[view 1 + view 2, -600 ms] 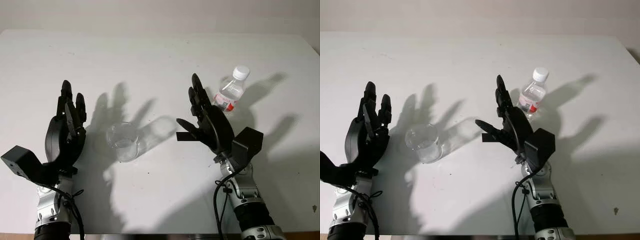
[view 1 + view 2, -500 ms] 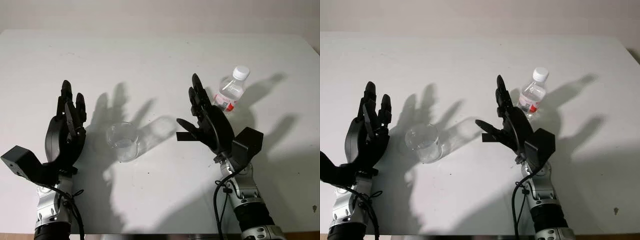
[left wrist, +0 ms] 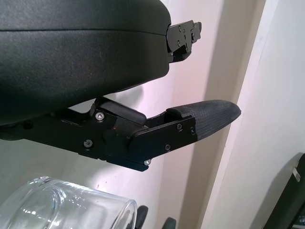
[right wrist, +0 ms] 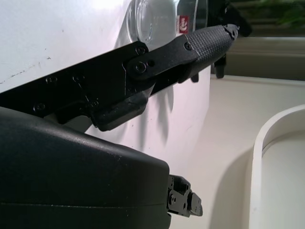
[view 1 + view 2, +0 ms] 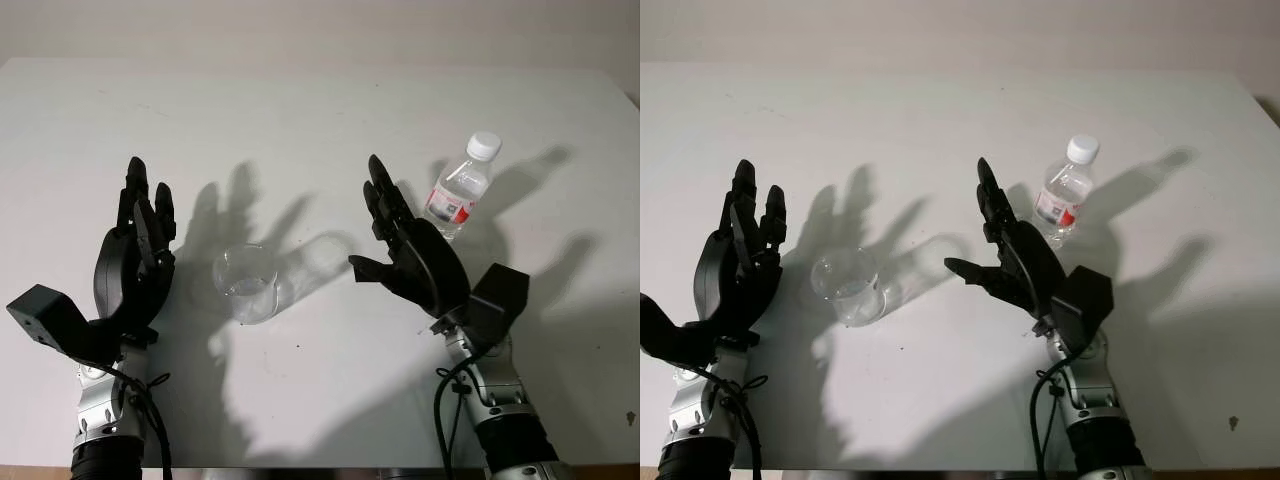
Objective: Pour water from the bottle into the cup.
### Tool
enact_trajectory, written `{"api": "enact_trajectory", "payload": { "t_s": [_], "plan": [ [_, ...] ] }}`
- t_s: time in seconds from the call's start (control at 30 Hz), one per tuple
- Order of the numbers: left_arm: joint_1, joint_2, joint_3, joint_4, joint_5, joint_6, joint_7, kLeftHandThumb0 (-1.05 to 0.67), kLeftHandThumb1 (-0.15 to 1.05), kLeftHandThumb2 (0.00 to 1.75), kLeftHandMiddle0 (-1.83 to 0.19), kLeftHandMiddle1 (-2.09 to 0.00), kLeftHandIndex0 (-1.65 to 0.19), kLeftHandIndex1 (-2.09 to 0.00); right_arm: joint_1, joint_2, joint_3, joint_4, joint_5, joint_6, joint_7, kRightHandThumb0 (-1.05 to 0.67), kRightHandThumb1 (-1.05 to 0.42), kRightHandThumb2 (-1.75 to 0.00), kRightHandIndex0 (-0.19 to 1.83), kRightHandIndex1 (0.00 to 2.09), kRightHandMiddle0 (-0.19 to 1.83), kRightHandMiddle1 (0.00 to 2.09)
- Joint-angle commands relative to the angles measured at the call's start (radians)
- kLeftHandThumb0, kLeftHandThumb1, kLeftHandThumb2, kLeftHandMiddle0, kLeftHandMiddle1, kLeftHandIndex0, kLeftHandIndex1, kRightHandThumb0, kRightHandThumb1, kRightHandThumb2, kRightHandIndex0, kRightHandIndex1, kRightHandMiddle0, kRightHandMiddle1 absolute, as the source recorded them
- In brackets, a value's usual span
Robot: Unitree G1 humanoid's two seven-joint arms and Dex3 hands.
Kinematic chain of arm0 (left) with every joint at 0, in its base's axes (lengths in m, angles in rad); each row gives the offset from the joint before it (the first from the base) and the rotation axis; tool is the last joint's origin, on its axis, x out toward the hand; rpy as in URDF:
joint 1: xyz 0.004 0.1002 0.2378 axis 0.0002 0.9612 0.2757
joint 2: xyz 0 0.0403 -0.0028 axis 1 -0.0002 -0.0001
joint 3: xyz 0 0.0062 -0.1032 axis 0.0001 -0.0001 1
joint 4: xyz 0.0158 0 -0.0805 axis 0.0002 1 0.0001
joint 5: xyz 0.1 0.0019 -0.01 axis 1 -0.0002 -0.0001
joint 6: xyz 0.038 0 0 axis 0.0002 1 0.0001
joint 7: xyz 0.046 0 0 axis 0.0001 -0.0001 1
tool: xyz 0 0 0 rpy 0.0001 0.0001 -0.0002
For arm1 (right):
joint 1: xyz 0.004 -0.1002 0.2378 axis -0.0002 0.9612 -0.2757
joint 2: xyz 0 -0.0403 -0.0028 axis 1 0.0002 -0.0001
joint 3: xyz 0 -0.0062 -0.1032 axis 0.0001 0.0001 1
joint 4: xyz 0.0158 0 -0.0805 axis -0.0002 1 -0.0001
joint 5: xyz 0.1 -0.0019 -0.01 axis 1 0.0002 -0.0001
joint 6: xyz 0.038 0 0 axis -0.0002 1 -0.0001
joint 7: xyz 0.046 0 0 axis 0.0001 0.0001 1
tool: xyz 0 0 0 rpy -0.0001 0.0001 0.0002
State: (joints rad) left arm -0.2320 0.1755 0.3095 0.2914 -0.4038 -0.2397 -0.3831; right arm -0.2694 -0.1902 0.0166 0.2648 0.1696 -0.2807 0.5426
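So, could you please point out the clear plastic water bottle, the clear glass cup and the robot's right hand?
clear plastic water bottle [image 5: 455,198], left eye view, on its label.
clear glass cup [image 5: 247,284], left eye view, on its side wall.
right hand [image 5: 415,262], left eye view, on its palm.

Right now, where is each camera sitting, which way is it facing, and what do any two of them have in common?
Left eye view: on the head, looking forward and down at the table; left hand beside the cup, right hand near the bottle, both open.
Right eye view: same head, slightly offset, same scene and both arms.
Left wrist view: at the left wrist, looking along a black finger toward the cup.
Right wrist view: at the right wrist, looking along a finger toward the bottle.
Shared: both eye views show the cup and bottle.
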Motion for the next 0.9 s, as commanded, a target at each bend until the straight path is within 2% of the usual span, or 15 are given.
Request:
{"api": "enact_trajectory", "payload": {
  "t_s": [0.0, 0.2, 0.37, 0.6, 0.77, 0.87],
  "plan": [
    [0.006, -0.007, -0.006, 0.027, 0.005, -0.010, -0.010, -0.76, 1.05, 0.72, 0.19, 0.00, 0.19, 0.00, -0.004, -0.041, -0.012, -0.085, 0.042, 0.033, 0.044, -0.97, -0.97, -0.05, -0.19, 0.00, -0.19, 0.00],
    [-0.009, -0.015, -0.010, 0.047, 0.006, -0.023, -0.010, -0.76, 1.05, 0.71, 0.19, 0.00, 0.19, 0.00, -0.057, -0.124, -0.057, -0.277, 0.147, 0.081, 0.125, -0.89, -0.96, -0.05, -0.19, 0.00, -0.19, 0.00],
    [-0.022, -0.022, -0.011, 0.075, 0.003, -0.038, -0.012, -0.76, 1.05, 0.71, 0.19, 0.00, 0.19, 0.00, -0.125, -0.190, -0.105, -0.365, 0.238, 0.064, 0.209, -0.82, -0.92, -0.04, -0.19, 0.00, -0.19, 0.00],
    [-0.039, -0.029, -0.016, 0.096, 0.014, -0.049, -0.002, -0.77, 1.05, 0.72, 0.19, 0.00, 0.19, 0.00, -0.255, -0.192, -0.158, -0.331, 0.369, 0.008, 0.315, -0.77, -0.89, -0.04, -0.19, 0.00, -0.19, 0.00],
    [-0.056, -0.034, -0.015, 0.121, 0.015, -0.060, 0.005, -0.77, 1.05, 0.71, 0.19, 0.00, 0.19, 0.00, -0.334, -0.175, -0.219, -0.289, 0.390, -0.051, 0.277, -0.81, -0.95, -0.07, -0.19, 0.00, -0.16, 0.02],
    [-0.056, -0.033, -0.016, 0.124, 0.016, -0.066, 0.001, -0.78, 1.05, 0.72, 0.19, 0.00, 0.19, 0.00, -0.384, -0.154, -0.274, -0.220, 0.414, -0.121, 0.253, -0.73, -0.94, -0.06, -0.19, 0.00, -0.16, 0.03]
  ]
}}
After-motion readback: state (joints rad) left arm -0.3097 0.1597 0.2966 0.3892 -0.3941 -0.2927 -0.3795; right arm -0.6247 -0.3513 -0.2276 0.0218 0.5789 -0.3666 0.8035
